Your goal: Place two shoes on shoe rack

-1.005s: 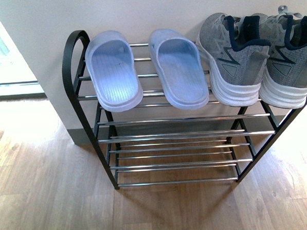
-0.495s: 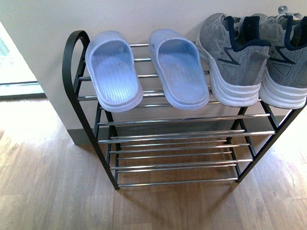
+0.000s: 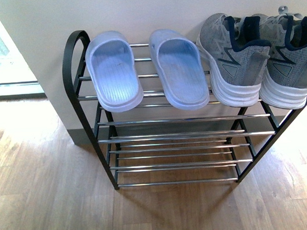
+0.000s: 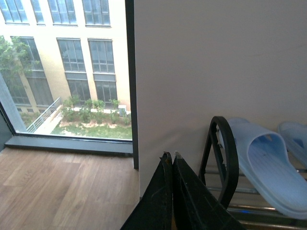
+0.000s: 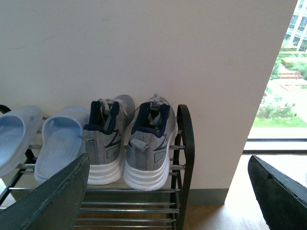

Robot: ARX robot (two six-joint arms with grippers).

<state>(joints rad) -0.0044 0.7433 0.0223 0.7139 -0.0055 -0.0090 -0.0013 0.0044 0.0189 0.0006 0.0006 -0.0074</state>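
Wood floor, shoe rack, slides and sneakers filling top tier

The far-right sneaker runs off the front view's edge, as does the shoe rack's right end.

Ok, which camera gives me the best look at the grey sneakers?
The right wrist view: both grey sneakers show whole, heels toward the camera, side by side on the rack's top shelf beside the sandals. The front view shows them from above, but the outer one is cut off at the picture's edge. The left wrist view shows none of them.
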